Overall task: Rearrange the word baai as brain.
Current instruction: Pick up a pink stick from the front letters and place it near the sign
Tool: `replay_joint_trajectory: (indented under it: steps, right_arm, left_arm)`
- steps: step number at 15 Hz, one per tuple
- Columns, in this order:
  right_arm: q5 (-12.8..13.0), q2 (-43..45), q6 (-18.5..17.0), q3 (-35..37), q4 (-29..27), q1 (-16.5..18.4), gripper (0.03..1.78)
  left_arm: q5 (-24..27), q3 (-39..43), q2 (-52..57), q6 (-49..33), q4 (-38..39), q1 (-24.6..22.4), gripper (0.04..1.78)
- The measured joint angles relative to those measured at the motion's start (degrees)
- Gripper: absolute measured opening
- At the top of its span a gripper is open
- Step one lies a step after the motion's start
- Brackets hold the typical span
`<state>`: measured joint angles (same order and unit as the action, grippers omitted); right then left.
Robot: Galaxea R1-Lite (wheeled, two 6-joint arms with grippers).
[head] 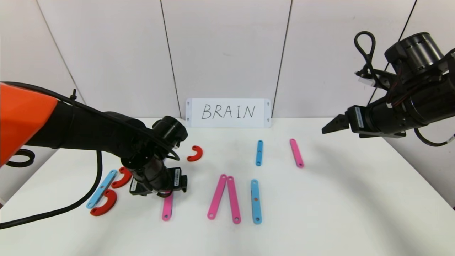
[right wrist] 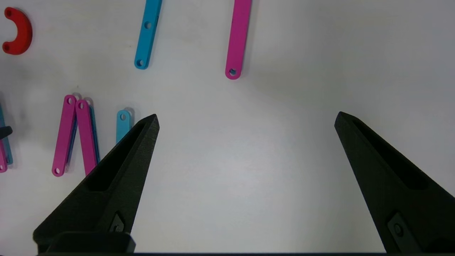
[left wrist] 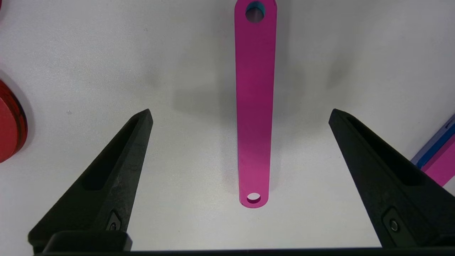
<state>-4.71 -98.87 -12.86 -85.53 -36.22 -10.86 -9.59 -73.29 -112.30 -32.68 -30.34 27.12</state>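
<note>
We have the word half taken apart, with the left fingers spread around one pink strip.

The pink strip [left wrist: 255, 106] lies flat at the lower left-centre of the head view, between our left gripper [left wrist: 241, 117]'s wide-apart fingers [left wrist: 117, 167], touching neither. To its left the B stands; the pink pair [head: 224, 198] and blue strips on the worktop [head: 320, 213] need arranging into R, A, I, N. The right gripper [right wrist: 246, 122] hangs empty, fingers spread, upper right.
</note>
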Motion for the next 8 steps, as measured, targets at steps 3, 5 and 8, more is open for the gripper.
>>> replay_joint_trajectory:
  steps: [3, 5, 8]
  right_arm:
    - [0.0, 0.1, 0.0, 0.0, 0.0, 0.0, 1.73]
    - [0.0, 0.1, 0.0, 0.0, 0.0, 0.0, 1.73]
    - [0.0, 0.1, 0.0, 0.0, 0.0, 0.0, 1.73]
  left_arm:
    - [0.0, -0.1, -0.5, 0.0, 0.0, 0.0, 1.74]
    - [0.0, -0.1, -1.0, 0.0, 0.0, 0.0, 1.74]
    - [0.0, -0.3, -1.4, 0.0, 0.0, 0.0, 1.74]
